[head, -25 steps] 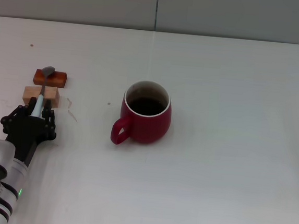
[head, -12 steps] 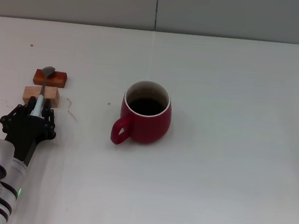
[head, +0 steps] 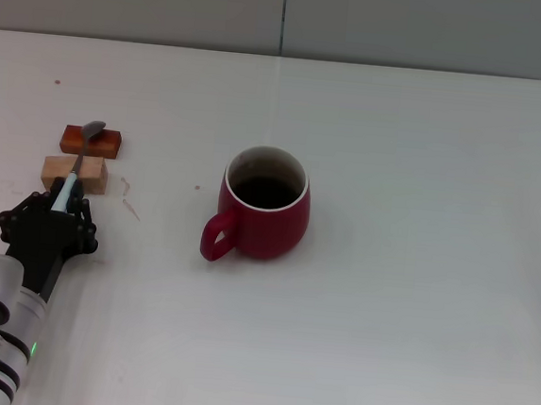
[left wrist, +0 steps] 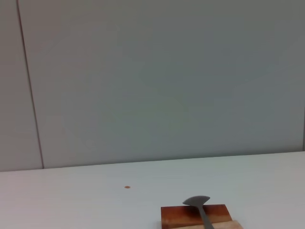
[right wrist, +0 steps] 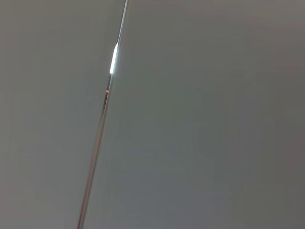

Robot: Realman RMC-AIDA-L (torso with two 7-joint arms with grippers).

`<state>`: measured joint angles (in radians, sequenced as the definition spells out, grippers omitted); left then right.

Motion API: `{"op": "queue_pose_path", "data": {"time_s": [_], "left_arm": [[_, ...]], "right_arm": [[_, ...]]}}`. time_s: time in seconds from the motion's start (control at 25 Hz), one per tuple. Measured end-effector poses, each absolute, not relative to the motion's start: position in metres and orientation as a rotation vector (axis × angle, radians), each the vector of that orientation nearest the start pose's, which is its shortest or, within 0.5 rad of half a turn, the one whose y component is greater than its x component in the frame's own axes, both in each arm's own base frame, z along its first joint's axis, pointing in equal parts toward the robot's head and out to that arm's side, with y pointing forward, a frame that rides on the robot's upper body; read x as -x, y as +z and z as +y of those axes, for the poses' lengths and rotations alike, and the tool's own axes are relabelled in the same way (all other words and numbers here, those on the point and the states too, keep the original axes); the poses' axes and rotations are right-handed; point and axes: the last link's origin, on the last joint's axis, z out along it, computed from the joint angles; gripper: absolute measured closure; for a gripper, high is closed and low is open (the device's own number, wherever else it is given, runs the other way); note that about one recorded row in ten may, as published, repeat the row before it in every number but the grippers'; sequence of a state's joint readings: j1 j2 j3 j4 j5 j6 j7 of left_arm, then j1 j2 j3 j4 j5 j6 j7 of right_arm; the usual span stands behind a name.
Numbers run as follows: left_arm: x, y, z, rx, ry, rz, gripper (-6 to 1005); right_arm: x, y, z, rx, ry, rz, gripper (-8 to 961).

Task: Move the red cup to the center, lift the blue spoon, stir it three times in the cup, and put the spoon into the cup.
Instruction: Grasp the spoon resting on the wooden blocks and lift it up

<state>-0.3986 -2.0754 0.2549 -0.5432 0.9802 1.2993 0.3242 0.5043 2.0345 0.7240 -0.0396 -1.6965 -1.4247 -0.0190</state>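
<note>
The red cup [head: 265,213] stands upright near the middle of the white table, its loop handle pointing to the front left. The blue spoon [head: 79,155] lies slanted over two small wooden blocks at the left. Its grey bowl is over the orange-brown block [head: 92,140], and its pale handle end sits between my left gripper's fingers. My left gripper [head: 65,205] is shut on that handle end, just in front of the tan block [head: 74,173]. The left wrist view shows the spoon's bowl [left wrist: 196,201] over the orange-brown block [left wrist: 183,216]. My right gripper is out of view.
The table's far edge meets a grey wall [head: 287,14]. Small dark specks mark the table at the left. The right wrist view shows only a grey wall panel with a seam [right wrist: 102,124].
My left gripper has stayed in place with the spoon handle in it. The spoon's bowl has tipped a little to the right. The cup has not moved.
</note>
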Motion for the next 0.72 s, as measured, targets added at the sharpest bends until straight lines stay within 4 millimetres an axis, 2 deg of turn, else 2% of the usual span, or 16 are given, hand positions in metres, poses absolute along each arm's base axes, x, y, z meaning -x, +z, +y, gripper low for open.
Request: {"op": "queue_pose_path", "data": {"time_s": [0.56,0.72], "left_arm": [[0.329,-0.083,0.243,1.594,-0.450,-0.689,839],[0.321,-0.081,0.243,1.603,-0.566,-0.697,839]], "right_arm": [[-0.362,0.099,0.326,1.101,0.549,0.279,326],[-0.363,0.099,0.325,1.101,0.549,0.279,326]]}}
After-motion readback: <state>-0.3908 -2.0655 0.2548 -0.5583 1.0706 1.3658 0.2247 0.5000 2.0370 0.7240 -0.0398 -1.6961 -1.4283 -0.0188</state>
